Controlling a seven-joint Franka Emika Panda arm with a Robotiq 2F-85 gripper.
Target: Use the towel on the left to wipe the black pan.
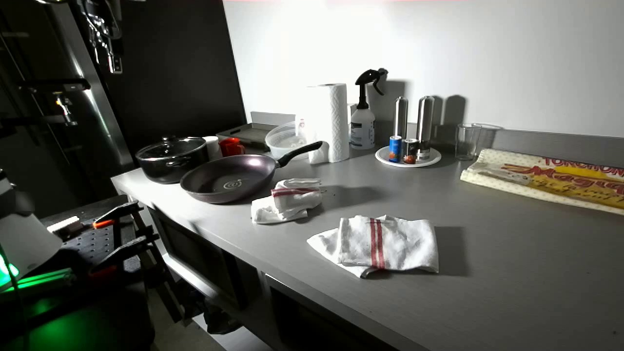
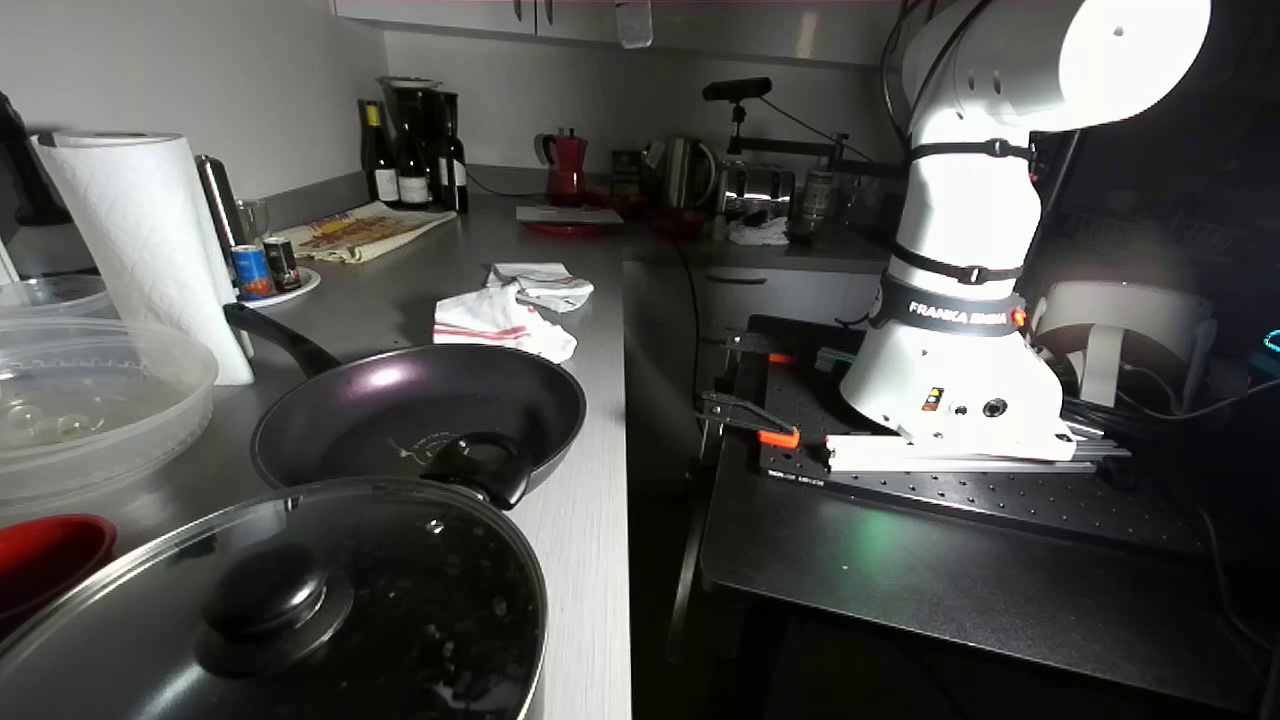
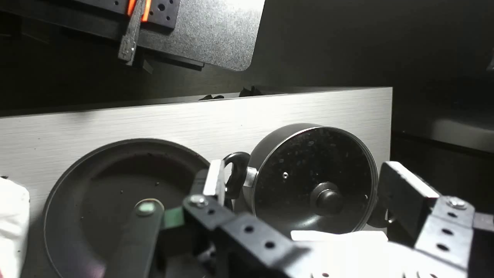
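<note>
The black pan [image 1: 234,178] rests on the counter and also shows in an exterior view [image 2: 400,410] and in the wrist view [image 3: 104,185]. A white towel with red stripes [image 1: 295,200] lies crumpled beside the pan; its edge shows at the left of the wrist view [image 3: 11,220]. A second white towel with red stripes [image 1: 390,243] lies folded farther along the counter. Both towels show in an exterior view, the nearer one [image 2: 500,322] partly in front of the farther one [image 2: 545,285]. My gripper [image 3: 310,185] is open and empty, high above the lidded pot, to one side of the pan.
A black pot with a glass lid [image 3: 308,162] stands next to the pan. A red cup [image 1: 231,146], a clear plastic bowl [image 1: 287,139], a paper towel roll [image 1: 336,122] and a spray bottle [image 1: 362,126] stand behind. A white plate [image 1: 385,162] holds small cans and steel mills.
</note>
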